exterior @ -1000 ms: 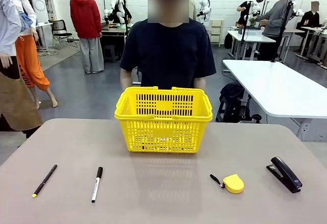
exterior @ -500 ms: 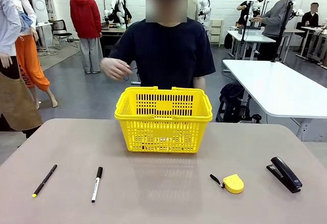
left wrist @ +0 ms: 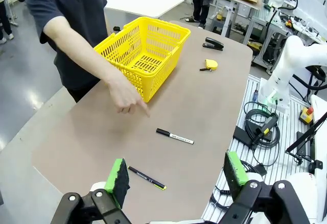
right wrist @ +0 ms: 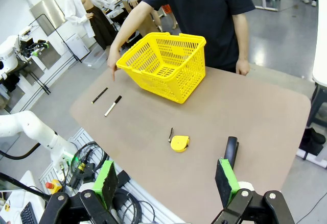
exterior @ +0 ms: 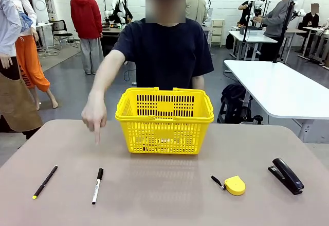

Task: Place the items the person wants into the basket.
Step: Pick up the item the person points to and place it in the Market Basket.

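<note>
On the worktop [exterior: 164, 200], all places are taken from the yellow basket [exterior: 164, 133], which stands upright at the middle of the far side, just in front of the person [exterior: 167, 51] in the dark T-shirt. Farthest to the basket's left, near the robot's edge, lies the thin black pen [exterior: 44, 181] with its yellow tip toward the robot. Between that pen and the basket, also nearer the robot, lies the white-barrelled marker [exterior: 97, 185], its black cap pointing away from the robot. Just left of the basket the person's hand [exterior: 94, 117] reaches down over the worktop, forefinger pointing downward, above the marker's side of the surface and not touching it. Right of the basket and nearer the robot sits the round yellow tape measure [exterior: 235, 185], its black strap trailing toward the basket. Farther right lies the black stapler [exterior: 286, 175].

The left tool [left wrist: 176, 170] has its green pads spread wide with nothing between them, above the robot's edge of the worktop. The right tool [right wrist: 166, 179] is likewise wide apart and empty.
</note>
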`<move>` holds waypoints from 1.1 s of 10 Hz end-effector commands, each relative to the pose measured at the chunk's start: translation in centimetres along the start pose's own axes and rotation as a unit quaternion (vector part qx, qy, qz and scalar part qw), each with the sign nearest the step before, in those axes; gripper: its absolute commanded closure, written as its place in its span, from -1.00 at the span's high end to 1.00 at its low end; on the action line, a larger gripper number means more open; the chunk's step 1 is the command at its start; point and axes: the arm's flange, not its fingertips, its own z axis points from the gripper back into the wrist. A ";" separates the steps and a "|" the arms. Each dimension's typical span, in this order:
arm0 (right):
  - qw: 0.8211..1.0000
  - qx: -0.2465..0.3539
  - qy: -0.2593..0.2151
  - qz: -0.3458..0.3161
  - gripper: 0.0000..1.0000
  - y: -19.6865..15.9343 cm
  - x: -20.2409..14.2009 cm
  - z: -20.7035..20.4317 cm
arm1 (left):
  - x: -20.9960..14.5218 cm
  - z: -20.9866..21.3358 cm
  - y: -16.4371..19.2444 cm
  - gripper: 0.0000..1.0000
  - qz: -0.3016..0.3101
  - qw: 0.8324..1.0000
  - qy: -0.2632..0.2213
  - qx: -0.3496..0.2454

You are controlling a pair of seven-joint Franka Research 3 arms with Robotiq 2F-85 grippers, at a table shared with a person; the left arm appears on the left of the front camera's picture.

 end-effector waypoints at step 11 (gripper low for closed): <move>1.000 0.009 -0.006 0.007 1.00 0.0 0.1 -0.2 | 12.4 -29.3 -7.7 0.93 0.302 0.886 0.294 0.194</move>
